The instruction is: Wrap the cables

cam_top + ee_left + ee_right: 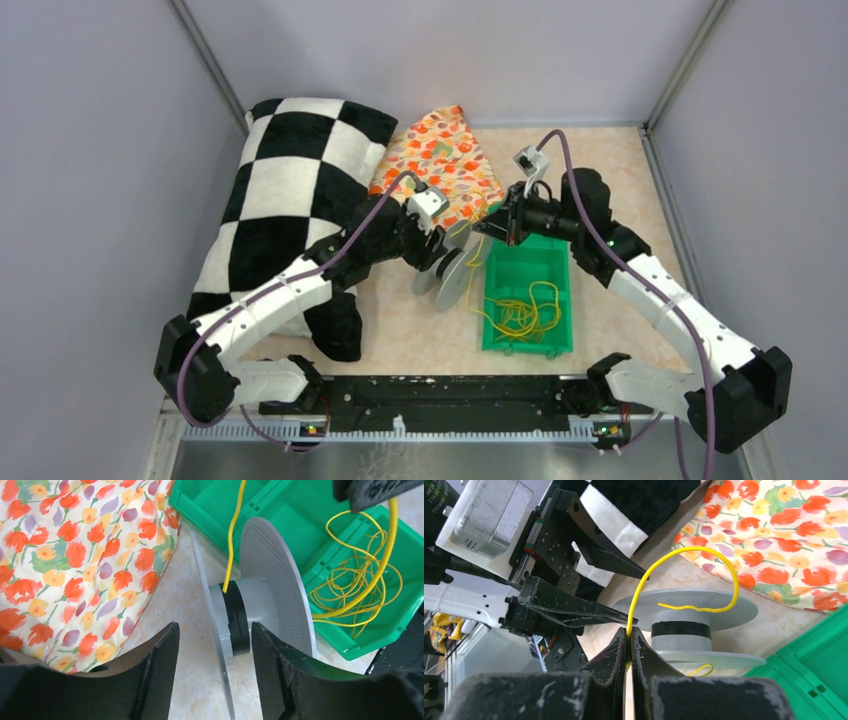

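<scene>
Yellow cable (pixel 704 562) is pinched tight in the right gripper (pixel 629 647). Its fingers are shut right down on the strand with no gap I can see. From the pinch the strand climbs, arcs over and drops onto the hub of the spool (pixel 681 625), which sits just ahead of those fingertips.

The left gripper (pixel 214 635) comes at the spool from the opposite side with its fingers spread wide. One sits either side of the near flange and hub, and I can't see them actually clamping it.

What matters, I reckon, is that the spool's axle runs roughly level, from the left fingers across toward the green bin (pixel 555 265). The strand meets the hub crosswise to that axle. So the right fingers would have to carry it around the hub between the two flanges, not along it.

The rest of the cable lies in loose loops in the bin, behind and below the right fingers and just past the spool from the left ones. That makes neither arm clearly the nearer one. Slack snagging on the bin wall looks like the risk.
</scene>
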### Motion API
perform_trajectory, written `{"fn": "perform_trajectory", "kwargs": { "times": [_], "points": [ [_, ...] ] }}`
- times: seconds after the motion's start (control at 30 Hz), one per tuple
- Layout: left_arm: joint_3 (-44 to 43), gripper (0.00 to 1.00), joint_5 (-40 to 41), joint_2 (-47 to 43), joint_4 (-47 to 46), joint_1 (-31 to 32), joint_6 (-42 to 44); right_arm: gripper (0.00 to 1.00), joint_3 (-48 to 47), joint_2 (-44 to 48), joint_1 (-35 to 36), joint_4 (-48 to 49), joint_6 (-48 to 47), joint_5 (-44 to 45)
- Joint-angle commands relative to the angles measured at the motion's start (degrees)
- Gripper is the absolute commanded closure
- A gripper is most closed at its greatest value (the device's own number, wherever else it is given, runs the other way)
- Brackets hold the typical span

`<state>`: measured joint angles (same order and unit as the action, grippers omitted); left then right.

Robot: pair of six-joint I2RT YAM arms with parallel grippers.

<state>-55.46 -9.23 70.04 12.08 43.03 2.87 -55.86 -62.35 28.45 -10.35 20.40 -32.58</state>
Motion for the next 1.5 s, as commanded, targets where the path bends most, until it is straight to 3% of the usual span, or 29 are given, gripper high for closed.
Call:
{"fn": "perform_trajectory", "kwargs": {
  "times": [0.0,0.23,0.53,1.0,1.07,1.2,1.3,1.37,1.47],
  "points": [
    [-2.91,0.36,-2.05,0.31,-1.14,-0.22,-1.25,1.0,-0.86,-1.91,2.52,3.29,1.05,0.18],
    [-3.43,0.24,-2.21,0.04,0.73,-0.65,0.1,1.0,-2.1,-5.63,5.7,3.77,2.27,1.04],
    [-6.23,0.27,-0.75,2.82,5.96,-1.77,-2.7,1.0,-0.48,-7.72,5.76,7.92,7.96,-2.1],
    [-2.99,0.3,-1.98,1.25,7.07,-1.92,-5.33,1.0,0.69,-8.49,5.63,15.64,15.74,-6.21],
    [-2.59,0.36,-1.91,1.16,7.12,-1.98,-5.33,1.0,1.45,-8.71,5.65,16.96,16.99,-6.59],
    [-2.37,0.65,-1.44,1.15,6.79,-2.11,-5.62,1.0,3.21,-8.82,5.63,18.93,18.57,-6.64],
    [-2.29,0.81,-1.08,0.9,6.27,-2.15,-5.83,1.0,3.7,-9.02,5.65,18.79,18.69,-6.75],
    [-2.12,0.76,-0.8,0.71,5.97,-2.22,-5.94,1.0,3.94,-9.02,5.66,18.64,18.71,-6.84],
    [-2.02,0.55,-0.86,0.76,6.28,-2.24,-5.91,1.0,4.17,-9.03,5.62,18.23,18.45,-6.97]
  ]
}}
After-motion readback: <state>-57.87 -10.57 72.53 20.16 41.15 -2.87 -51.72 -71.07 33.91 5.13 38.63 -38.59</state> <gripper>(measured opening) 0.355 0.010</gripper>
